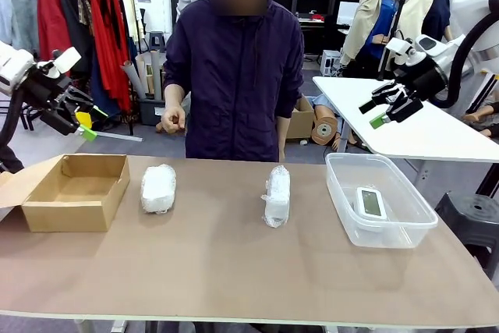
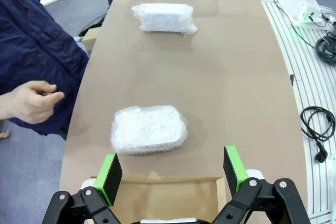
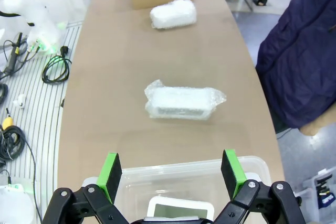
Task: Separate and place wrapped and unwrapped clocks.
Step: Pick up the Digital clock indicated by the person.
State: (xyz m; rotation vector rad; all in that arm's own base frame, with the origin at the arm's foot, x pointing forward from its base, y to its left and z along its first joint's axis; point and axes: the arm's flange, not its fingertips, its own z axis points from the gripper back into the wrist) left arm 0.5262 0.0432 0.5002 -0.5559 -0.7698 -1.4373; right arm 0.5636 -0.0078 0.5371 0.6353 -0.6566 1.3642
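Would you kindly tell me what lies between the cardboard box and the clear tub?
Two wrapped clocks lie there, seen in the front view: the left bundle beside the box, the right bundle nearer the tub.

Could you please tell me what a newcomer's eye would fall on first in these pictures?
Two bubble-wrapped bundles lie apart on the brown table: the left bundle near the open cardboard box, the right bundle near the clear tub, which holds a bare white clock. A person in a dark jacket stands at the far side, while the left tool and right tool hang open in the air at either end.
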